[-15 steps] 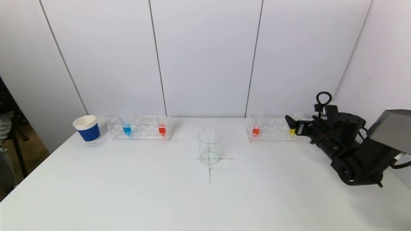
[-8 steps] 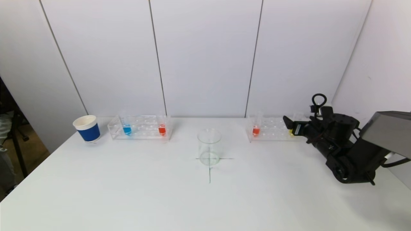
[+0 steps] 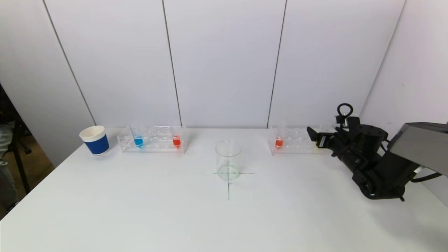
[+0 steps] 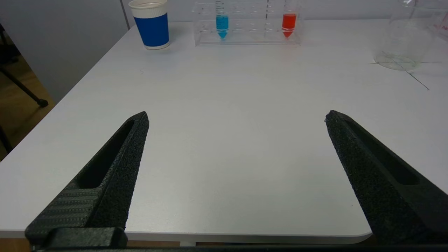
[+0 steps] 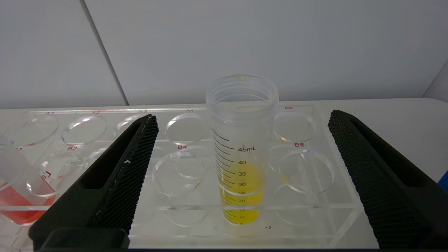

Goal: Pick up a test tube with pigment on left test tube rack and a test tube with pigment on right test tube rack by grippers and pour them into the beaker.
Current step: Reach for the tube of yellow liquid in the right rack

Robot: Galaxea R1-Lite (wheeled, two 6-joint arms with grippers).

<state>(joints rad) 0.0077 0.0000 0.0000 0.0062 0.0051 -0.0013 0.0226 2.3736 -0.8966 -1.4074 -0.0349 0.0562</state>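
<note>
The left test tube rack (image 3: pixel 154 144) holds a blue tube (image 3: pixel 138 141) and a red tube (image 3: pixel 176 141). An empty glass beaker (image 3: pixel 228 160) stands mid-table on a cross mark. In the right test tube rack (image 3: pixel 297 147) there is an orange-red tube (image 3: pixel 279 142) at its left end. My right gripper (image 3: pixel 314 137) is open at the rack's right end. In the right wrist view the yellow tube (image 5: pixel 241 150) stands upright between the fingers of the right gripper (image 5: pixel 243 117), touching neither. My left gripper (image 4: pixel 236 117) is open over the table's near edge, far from the left test tube rack (image 4: pixel 245 36).
A blue paper cup (image 3: pixel 95 140) stands left of the left rack. White wall panels rise close behind both racks. The table's left edge (image 4: pixel 52 112) drops off beside the left gripper. The beaker (image 4: pixel 406 38) also shows in the left wrist view.
My right arm has moved left and forward toward the right rack, and its gripper now covers the yellow tube in the head view. Nothing else has moved.
</note>
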